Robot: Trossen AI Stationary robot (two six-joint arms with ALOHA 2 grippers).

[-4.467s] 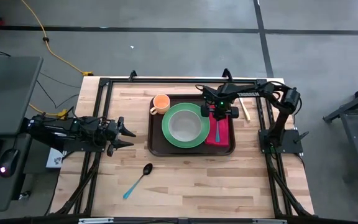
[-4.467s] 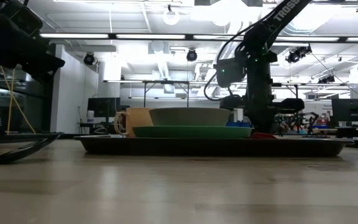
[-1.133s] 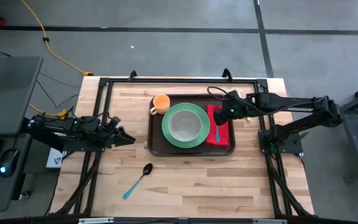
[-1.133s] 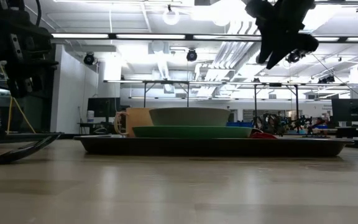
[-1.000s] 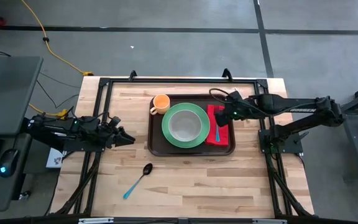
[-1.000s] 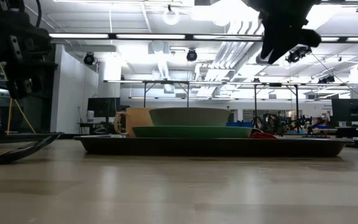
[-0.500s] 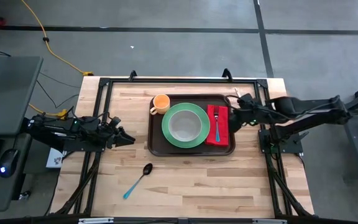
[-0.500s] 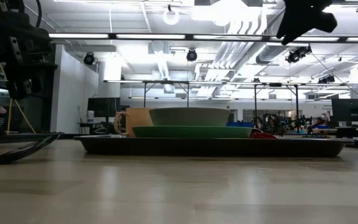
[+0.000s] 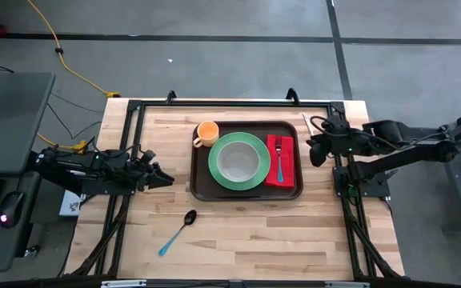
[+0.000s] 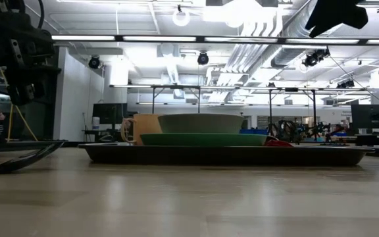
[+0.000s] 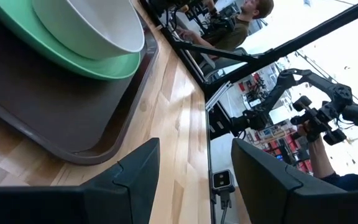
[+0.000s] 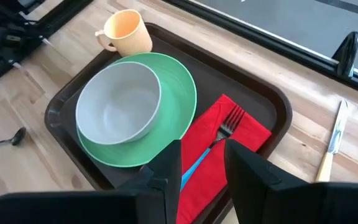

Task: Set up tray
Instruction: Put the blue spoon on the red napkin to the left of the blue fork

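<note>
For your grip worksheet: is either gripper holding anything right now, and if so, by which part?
Nothing is held. The left gripper is open at the table's left edge, and the right gripper is open beside the tray; the fork lies free on the napkin.

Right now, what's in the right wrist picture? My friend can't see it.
A brown tray holds a grey bowl on a green plate, an orange mug, and a fork on a red napkin. A knife lies on the table beside the tray.

Bright ceiling strip lights (image 10: 176,38) glare overhead; the table (image 10: 189,197) beneath them is blurred close up, with soft sheen.
</note>
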